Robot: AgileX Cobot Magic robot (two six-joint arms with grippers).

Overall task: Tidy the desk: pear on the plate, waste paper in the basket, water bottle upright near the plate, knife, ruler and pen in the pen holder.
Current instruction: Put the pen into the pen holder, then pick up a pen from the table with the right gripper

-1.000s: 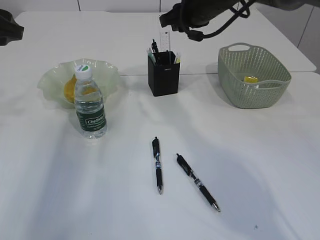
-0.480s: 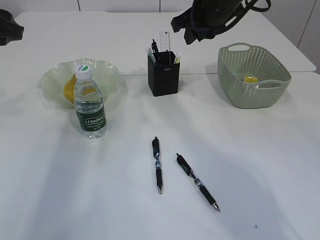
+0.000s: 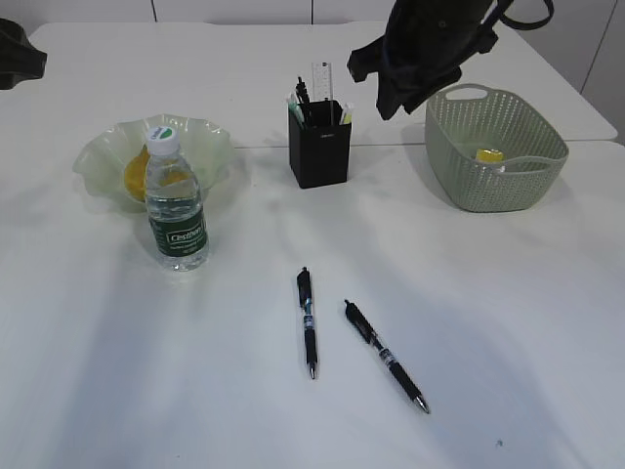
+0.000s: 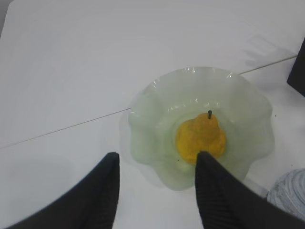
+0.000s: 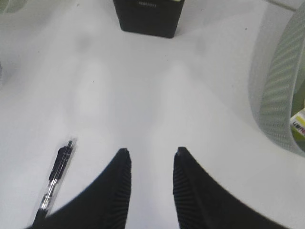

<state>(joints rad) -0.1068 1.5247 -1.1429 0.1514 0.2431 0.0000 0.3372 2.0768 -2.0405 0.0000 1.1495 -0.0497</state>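
Observation:
The pear [image 4: 201, 138] lies in the green ruffled plate [image 4: 152, 109], and the water bottle [image 3: 176, 210] stands upright just in front of the plate [image 3: 103, 151]. My left gripper [image 4: 157, 160] hovers open and empty high up, off to the left of the plate. The black pen holder [image 3: 318, 147] holds the clear ruler [image 3: 321, 78] and dark pens; I cannot pick out the knife among them. Two pens [image 3: 309, 322] [image 3: 385, 356] lie on the desk [image 3: 508, 293]. Yellow waste paper [image 3: 489, 155] sits in the basket [image 3: 493, 147]. My right gripper [image 5: 150, 152] is open and empty, high between holder and basket.
A seam between two tabletops [image 3: 244, 147] runs behind the holder. In the right wrist view the holder [image 5: 147, 16] is ahead, one pen [image 5: 57, 181] is at lower left and the basket wall [image 5: 276, 95] is on the right. The left arm [image 3: 15, 54] shows at the far left edge.
My right arm has swung right and lower, from above the pen holder to the space between holder and basket. The objects on the desk have not moved.

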